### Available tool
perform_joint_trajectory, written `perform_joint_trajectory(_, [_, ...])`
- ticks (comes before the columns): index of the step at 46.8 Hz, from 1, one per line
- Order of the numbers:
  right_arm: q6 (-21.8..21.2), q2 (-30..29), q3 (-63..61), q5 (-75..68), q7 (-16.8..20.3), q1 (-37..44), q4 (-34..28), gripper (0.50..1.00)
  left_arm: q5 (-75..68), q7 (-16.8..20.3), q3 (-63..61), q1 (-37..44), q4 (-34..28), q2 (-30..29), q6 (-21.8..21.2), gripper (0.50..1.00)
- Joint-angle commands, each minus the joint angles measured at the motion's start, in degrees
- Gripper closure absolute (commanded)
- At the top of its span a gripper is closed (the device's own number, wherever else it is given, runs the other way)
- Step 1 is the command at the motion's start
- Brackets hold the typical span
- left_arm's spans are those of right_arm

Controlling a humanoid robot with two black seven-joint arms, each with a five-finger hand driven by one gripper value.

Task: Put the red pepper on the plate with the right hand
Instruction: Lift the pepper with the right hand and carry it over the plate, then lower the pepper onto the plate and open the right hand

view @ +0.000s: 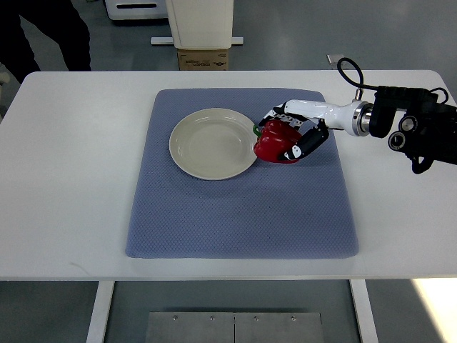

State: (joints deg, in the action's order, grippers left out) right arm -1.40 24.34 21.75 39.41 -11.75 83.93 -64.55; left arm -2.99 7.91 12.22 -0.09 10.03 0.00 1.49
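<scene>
Right hand (294, 136) curled around red pepper (275, 141) at plate's (187, 151) three o'clock rim; carry it toward nine o'clock, centre over the dish, then lower gently before you release.

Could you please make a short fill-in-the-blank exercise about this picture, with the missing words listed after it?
1. The right hand is closed around a ____ pepper.
2. The plate holds ____; the pepper is beside its right rim.
3. The plate lies on a ____ mat, which covers part of the white table.
4. The arm that holds the pepper comes in from the picture's ____ edge.

Missing words: red; nothing; blue; right
</scene>
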Motion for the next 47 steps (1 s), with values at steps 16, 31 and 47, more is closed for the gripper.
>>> perform_joint_trajectory(16, [-1.3, -11.8, -5.6, -1.7, 4.5, 2.7, 7.7, 1.0, 0.0, 0.0, 0.0, 0.0, 0.0, 0.0, 0.0, 0.5])
perform_joint_trajectory(31, [-3.1, -22.6, -8.1, -1.7, 7.2, 2.6, 14.8, 1.0, 0.0, 0.0, 0.0, 0.0, 0.0, 0.0, 0.0, 0.5])
perform_joint_trajectory(47, [-3.1, -24.3, -9.7, -1.4, 8.4, -0.7, 22.0, 1.0, 0.0, 0.0, 0.0, 0.0, 0.0, 0.0, 0.0, 0.5])
